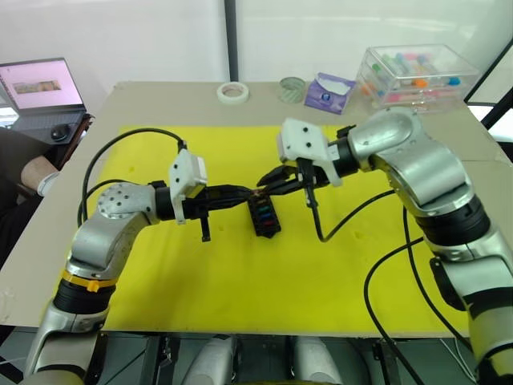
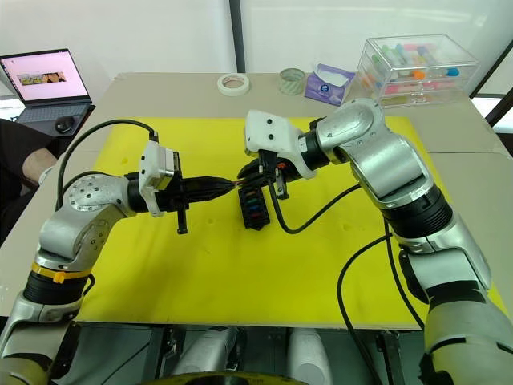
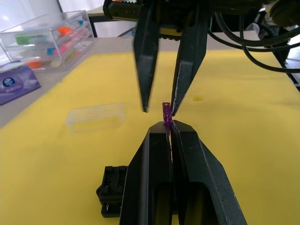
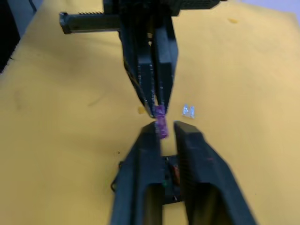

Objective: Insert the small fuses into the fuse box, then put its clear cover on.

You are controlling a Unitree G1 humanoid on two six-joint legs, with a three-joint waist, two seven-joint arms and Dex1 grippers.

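Observation:
Over the yellow mat my left gripper [image 3: 169,125] is shut on a small purple fuse [image 3: 166,115] held at its tips. My right gripper [image 4: 164,125] meets it tip to tip and stands open, with the purple fuse [image 4: 161,124] in the gap between its fingers, close to one of them. Both grippers hover well above the black fuse box [image 1: 263,216], which lies on the mat with several coloured fuses in its slots. The clear cover [image 3: 96,117] lies on the mat beyond the box. A small pale fuse [image 4: 188,110] lies loose on the mat.
A clear box of coloured tubes [image 1: 417,74] stands at the back right, beside a purple tissue pack [image 1: 327,91] and two tape rolls [image 1: 232,92]. A laptop [image 1: 40,84] and a person's hand [image 1: 36,172] are at the far left.

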